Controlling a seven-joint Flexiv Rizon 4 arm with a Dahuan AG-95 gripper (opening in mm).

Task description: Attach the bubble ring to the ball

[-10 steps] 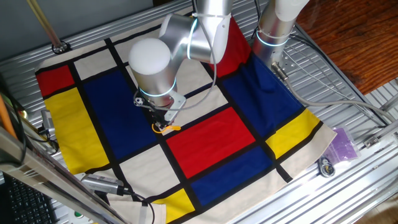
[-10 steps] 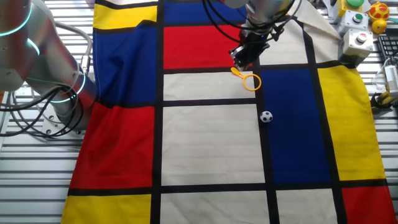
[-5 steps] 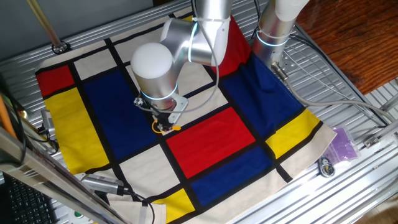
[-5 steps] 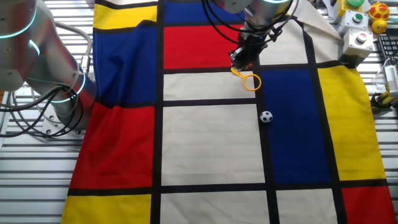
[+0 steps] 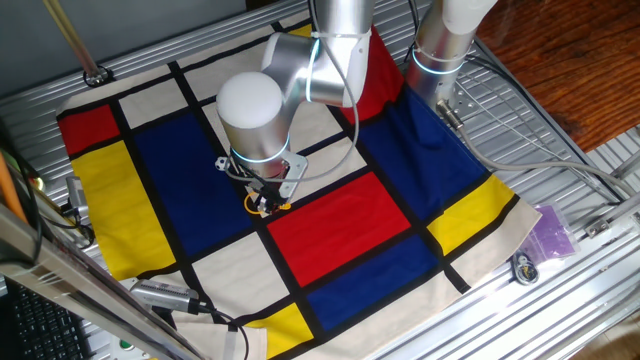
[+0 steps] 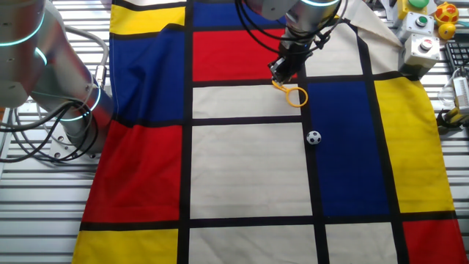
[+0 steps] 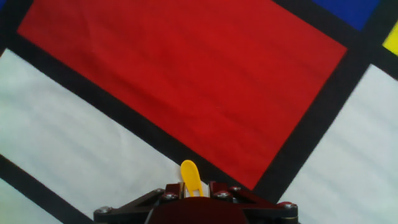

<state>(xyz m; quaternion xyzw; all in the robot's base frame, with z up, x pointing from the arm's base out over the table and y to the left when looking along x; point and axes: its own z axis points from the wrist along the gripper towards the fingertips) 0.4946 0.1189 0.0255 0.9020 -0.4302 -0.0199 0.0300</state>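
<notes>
The bubble ring [image 6: 294, 94] is an orange-yellow hoop with a short handle, lying on the cloth on the black line between the white and blue squares. My gripper [image 6: 281, 75] is shut on its handle. In the hand view the handle's yellow tip [image 7: 190, 177] sticks out between the shut fingers [image 7: 192, 194]. In the first fixed view the ring [image 5: 266, 206] shows just under the gripper [image 5: 262, 198]. The ball [image 6: 314, 137], tiny and white with black patches, lies on the blue square a short way from the hoop, apart from it. It is just left of the gripper in the first fixed view.
A checked cloth [image 6: 249, 169] of red, blue, yellow and white squares covers the table. A second robot arm base [image 6: 66, 110] stands at the cloth's left edge. Button boxes [image 6: 421, 45] sit at the upper right corner.
The gripper has come down slightly over the ring; the ring and the ball have not moved.
</notes>
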